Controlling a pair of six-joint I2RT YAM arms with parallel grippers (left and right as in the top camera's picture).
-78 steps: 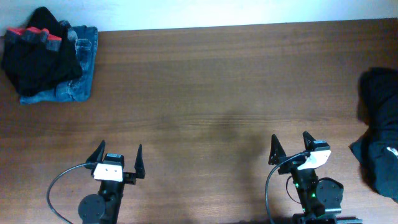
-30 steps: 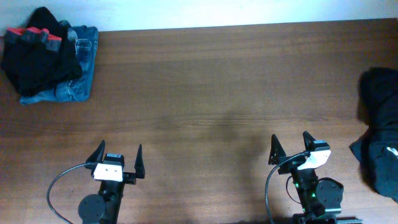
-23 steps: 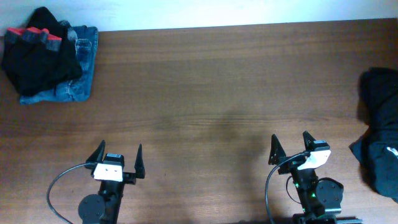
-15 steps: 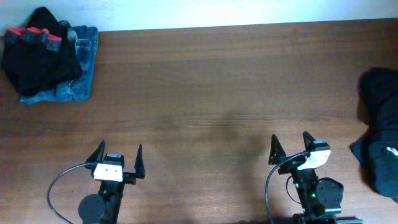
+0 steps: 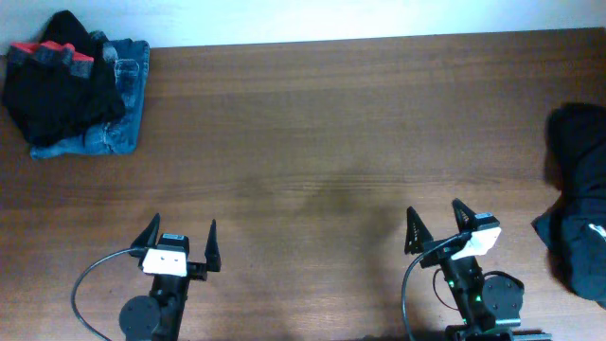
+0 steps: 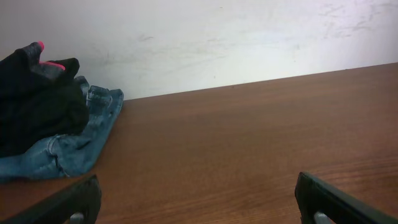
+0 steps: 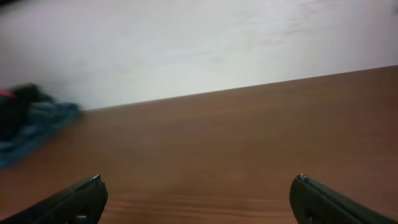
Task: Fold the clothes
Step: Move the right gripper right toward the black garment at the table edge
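A crumpled heap of black clothes lies at the table's right edge, with a small white label showing. My right gripper stands open near the front edge, well to the left of that heap and touching nothing. In the right wrist view its gripper spans only bare wood. My left gripper is open at the front left, also empty. In the left wrist view that gripper has only table between its tips. Neither wrist view shows the black heap.
A second pile sits at the back left corner: a black garment with red trim on top of blue jeans. The left wrist view shows this garment and the jeans by the white wall. Brown wooden table.
My right gripper has turned and shifted slightly to the left. The left arm and both clothes piles have not moved.
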